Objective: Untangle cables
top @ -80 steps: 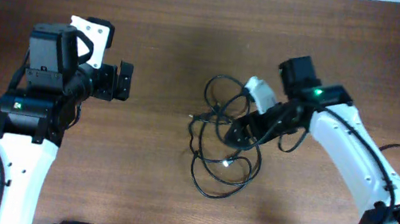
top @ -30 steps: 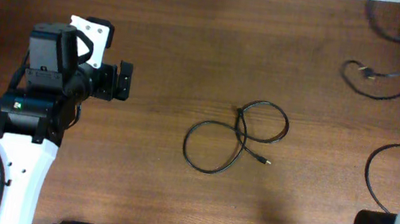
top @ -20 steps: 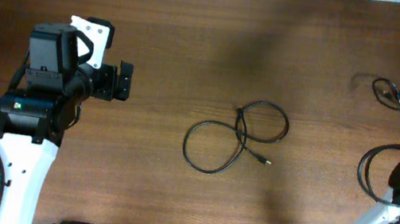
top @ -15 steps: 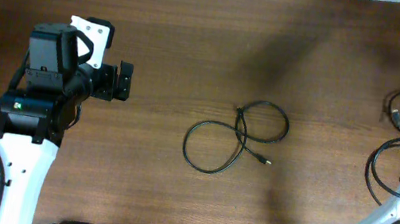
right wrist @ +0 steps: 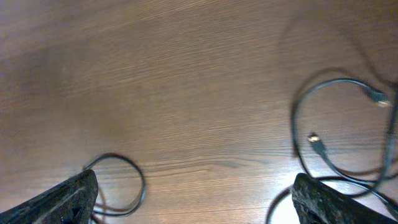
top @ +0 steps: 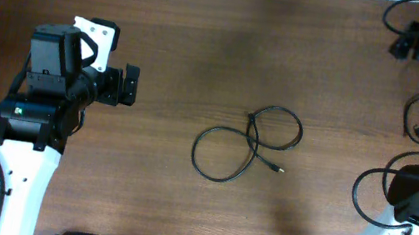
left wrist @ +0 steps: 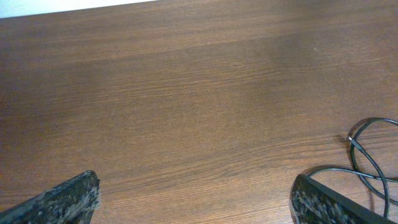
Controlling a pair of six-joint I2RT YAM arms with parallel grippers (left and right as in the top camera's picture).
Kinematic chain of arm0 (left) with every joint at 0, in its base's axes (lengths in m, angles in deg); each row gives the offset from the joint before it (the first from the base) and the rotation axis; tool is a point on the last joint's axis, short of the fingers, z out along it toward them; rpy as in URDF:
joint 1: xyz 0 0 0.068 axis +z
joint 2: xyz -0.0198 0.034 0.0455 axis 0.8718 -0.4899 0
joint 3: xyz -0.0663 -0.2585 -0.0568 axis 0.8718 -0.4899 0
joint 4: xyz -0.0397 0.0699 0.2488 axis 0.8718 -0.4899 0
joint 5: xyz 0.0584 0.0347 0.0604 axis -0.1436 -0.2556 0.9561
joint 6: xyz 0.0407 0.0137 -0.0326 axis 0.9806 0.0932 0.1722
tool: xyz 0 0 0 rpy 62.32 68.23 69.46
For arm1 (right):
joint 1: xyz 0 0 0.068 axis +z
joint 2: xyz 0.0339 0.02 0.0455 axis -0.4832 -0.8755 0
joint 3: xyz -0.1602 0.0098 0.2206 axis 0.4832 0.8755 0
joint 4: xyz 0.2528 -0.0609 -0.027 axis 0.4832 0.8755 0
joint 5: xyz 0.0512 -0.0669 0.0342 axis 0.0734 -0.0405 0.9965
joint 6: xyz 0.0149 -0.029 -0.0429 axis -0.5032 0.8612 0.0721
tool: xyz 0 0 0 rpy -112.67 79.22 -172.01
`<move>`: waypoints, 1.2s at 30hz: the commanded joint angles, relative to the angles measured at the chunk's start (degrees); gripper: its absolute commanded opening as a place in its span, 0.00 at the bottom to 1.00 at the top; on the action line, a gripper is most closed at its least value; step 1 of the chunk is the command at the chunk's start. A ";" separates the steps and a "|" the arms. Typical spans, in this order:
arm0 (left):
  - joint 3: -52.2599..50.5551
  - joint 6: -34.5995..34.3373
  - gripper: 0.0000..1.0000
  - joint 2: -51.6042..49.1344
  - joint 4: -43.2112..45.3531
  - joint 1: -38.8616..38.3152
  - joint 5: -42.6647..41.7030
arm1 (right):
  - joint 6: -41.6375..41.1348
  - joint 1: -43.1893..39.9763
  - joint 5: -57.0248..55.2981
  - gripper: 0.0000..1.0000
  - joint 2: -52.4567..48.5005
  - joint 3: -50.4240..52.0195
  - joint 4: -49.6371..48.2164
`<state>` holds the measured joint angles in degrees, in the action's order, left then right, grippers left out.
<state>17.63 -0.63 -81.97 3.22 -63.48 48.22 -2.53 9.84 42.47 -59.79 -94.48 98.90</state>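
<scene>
One thin black cable (top: 247, 145) lies in a figure-eight loop at the table's middle, its plug at the lower right. It also shows at the right edge of the left wrist view (left wrist: 368, 155) and at the lower left of the right wrist view (right wrist: 118, 183). The second cable (top: 410, 114) lies apart at the table's right edge. In the right wrist view (right wrist: 333, 124) its loop and small plugs are on the right. My left gripper (top: 126, 86) (left wrist: 196, 190) is open and empty, left of the middle cable. My right gripper (top: 407, 39) (right wrist: 196, 186) is open and empty, raised at the far right corner.
The brown wooden table (top: 205, 41) ends at a white strip along its far edge. Thicker black wires (top: 366, 193) of the right arm loop near its base at the right and by its wrist at the top right.
Earlier my right gripper was in a tangle of both cables at the middle. Now the cables lie apart, one at the middle and one at the right edge, and the right arm has swung to the far right corner.
</scene>
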 commanded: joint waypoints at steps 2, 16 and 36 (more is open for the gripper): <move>0.17 -0.33 0.99 0.13 0.07 0.24 -0.24 | 0.57 8.33 2.01 0.99 -0.07 -0.28 1.90; 0.17 -0.33 0.99 0.13 0.07 0.24 -0.24 | -36.59 37.64 -7.96 1.00 -2.12 30.64 -7.76; 0.17 -0.33 0.99 0.13 0.07 0.24 -0.24 | -58.66 46.84 -11.34 0.96 -2.12 48.85 -20.44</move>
<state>17.63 -0.63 -81.97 3.25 -63.48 48.22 -59.01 56.27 34.19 -62.30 -46.35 78.18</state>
